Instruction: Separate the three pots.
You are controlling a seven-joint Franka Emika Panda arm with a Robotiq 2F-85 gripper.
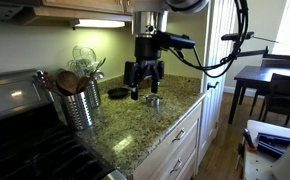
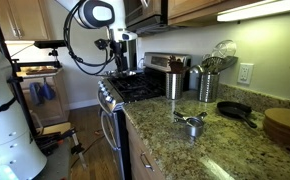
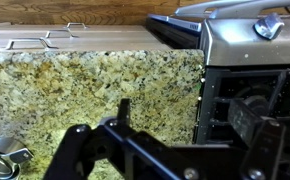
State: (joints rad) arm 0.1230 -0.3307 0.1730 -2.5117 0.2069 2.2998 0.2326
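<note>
The small shiny silver pots [image 2: 192,124] sit bunched together on the granite counter; how they nest I cannot tell. They also show in an exterior view [image 1: 154,101] and at the bottom left edge of the wrist view [image 3: 1,160]. My gripper [image 1: 143,74] hangs above the counter, up and to the side of the pots, not touching them. It also shows in an exterior view [image 2: 127,68]. In the wrist view the gripper [image 3: 190,115] has its fingers spread with nothing between them.
A black pan [image 2: 235,110] lies on the counter beyond the pots. A ribbed steel canister with wooden spoons [image 1: 82,104] stands by the stove [image 2: 135,88]. A wooden board [image 2: 285,125] sits at the counter's far end. The counter edge [image 1: 175,118] drops to the drawers.
</note>
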